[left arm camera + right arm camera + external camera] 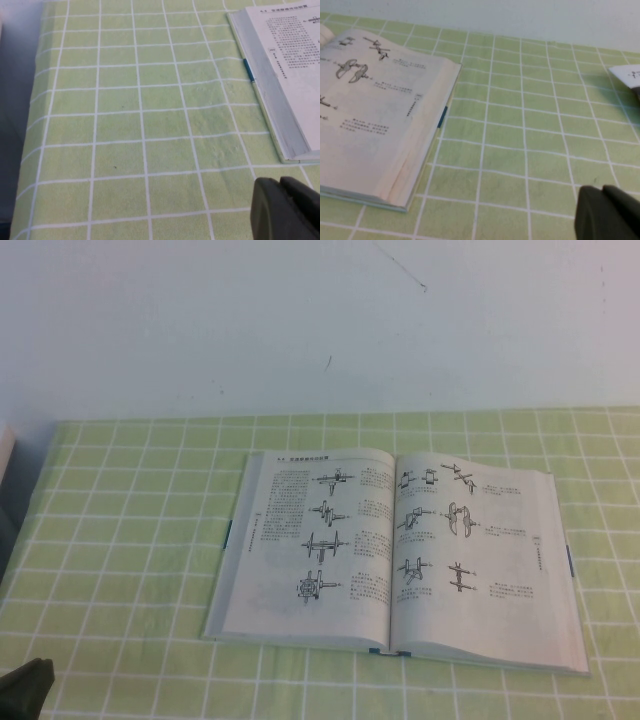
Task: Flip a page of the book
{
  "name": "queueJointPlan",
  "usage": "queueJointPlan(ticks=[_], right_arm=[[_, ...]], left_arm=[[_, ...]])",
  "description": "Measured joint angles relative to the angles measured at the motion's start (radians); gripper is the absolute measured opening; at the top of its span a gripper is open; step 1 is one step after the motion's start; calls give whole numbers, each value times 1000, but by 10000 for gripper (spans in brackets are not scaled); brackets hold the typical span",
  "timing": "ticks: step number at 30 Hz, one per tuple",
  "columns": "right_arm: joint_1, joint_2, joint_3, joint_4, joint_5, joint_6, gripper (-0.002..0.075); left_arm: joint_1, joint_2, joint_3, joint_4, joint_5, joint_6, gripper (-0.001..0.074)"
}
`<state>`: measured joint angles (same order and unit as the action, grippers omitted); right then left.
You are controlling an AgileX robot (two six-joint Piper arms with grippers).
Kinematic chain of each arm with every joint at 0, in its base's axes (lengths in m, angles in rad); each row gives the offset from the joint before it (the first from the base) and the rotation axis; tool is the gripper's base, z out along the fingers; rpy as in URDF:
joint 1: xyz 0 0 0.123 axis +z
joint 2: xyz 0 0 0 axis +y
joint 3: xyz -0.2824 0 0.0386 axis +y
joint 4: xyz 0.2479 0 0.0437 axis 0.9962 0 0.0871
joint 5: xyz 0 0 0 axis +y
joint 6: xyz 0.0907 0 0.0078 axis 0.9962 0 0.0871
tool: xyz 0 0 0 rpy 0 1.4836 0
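Note:
The book [330,540] lies open and flat on the green checked tablecloth, at the middle right of the table. Its off-white pages carry black line drawings and small text. The right-hand page [480,550] lies flat. My left gripper [28,680] is at the near left corner of the table, well away from the book. In the left wrist view the left gripper [282,182] is shut and empty, short of the book's left edge [280,75]. My right gripper [601,190] is shut and empty above the cloth, to the right of the book [375,110]. It is out of the high view.
The tablecloth [130,540] covers the table up to a pale wall behind. A white object [5,455] stands at the far left edge. A white printed item [627,75] lies to the right of the book in the right wrist view.

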<state>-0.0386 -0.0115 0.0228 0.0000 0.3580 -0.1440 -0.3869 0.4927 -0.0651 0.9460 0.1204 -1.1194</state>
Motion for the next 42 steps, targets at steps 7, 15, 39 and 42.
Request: queueJointPlan(ticks=[7, 15, 39, 42], right_arm=[[0, 0, -1, 0, 0, 0, -3], [0, 0, -1, 0, 0, 0, -3], [0, 0, -1, 13, 2, 0, -3], [0, 0, -1, 13, 2, 0, -3]], left_arm=[[0, 0, 0, 0, 0, 0, -2], [0, -5, 0, -63, 87, 32, -2], [598, -502, 88, -1005, 147, 1132, -2], [642, -502, 88, -1037, 164, 1168, -2]])
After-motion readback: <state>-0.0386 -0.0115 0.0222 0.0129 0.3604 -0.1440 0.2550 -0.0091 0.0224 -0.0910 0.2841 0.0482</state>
